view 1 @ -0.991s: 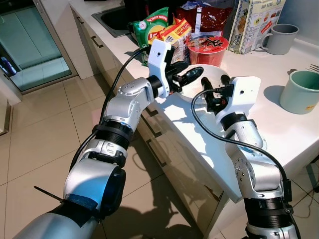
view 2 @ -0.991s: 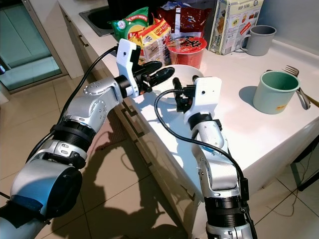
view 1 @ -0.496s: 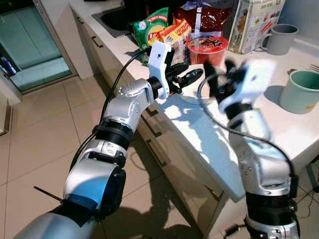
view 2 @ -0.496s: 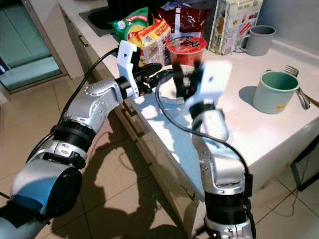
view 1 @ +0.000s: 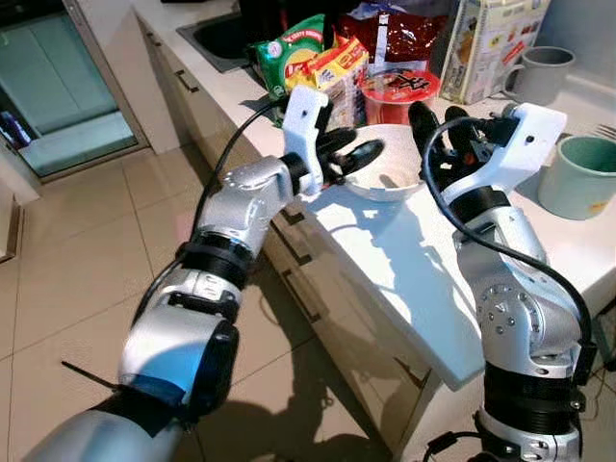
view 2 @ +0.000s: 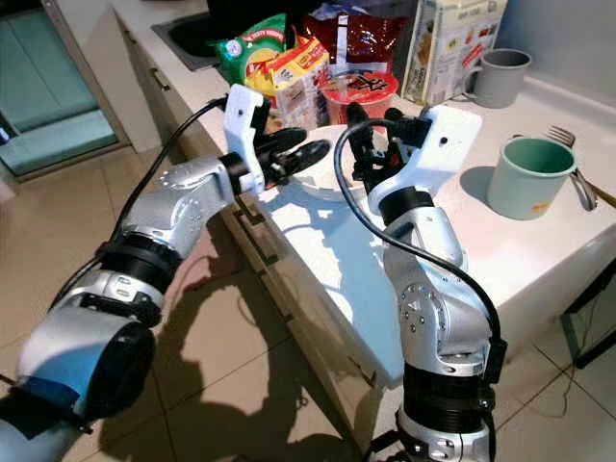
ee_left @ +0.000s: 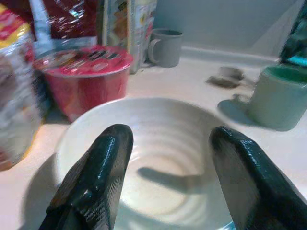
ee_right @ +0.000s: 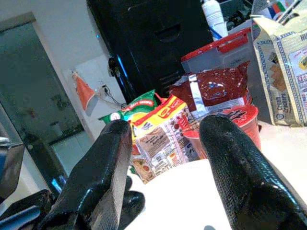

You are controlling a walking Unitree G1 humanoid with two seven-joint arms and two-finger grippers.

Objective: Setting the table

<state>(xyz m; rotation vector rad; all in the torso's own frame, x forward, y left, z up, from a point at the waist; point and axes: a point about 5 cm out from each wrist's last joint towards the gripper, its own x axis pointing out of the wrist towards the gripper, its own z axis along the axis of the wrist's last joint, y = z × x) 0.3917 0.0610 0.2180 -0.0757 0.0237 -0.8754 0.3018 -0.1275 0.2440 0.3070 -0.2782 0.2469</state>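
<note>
**Two tools at the white bowl**

Starting at our left, we are reaching the left tool (view 1: 358, 154) across the near edge of the desk (view 1: 404, 279), its two black fingers apart. In the left wrist view the fingers (ee_left: 98, 165) are straddling the near rim of the white bowl (ee_left: 158, 143), one to each side of the hollow, and not yet pressing on the wall as far as we can judge.

The bowl (view 1: 385, 173) is sitting upright on the desk, just in front of the red noodle cup (view 1: 399, 91) and the snack packets (view 1: 313, 58). It is lying directly ahead of the left tool, along that tool's own line of reach. Being round, it has no long axis to line up with.

Moving right, we are holding the right tool (view 1: 438, 125) raised at the bowl's far right side, its fingers also spread and pointing back toward the packets, as the right wrist view shows. The bowl's rim is sitting low between those fingers, so this tool is looking over the bowl, not gripping it.

We judge the left tool the nearer and better placed.

Further right, the green mug (view 1: 580, 173) and the grey mug (view 1: 539, 72) are standing well apart from both tools.
</note>
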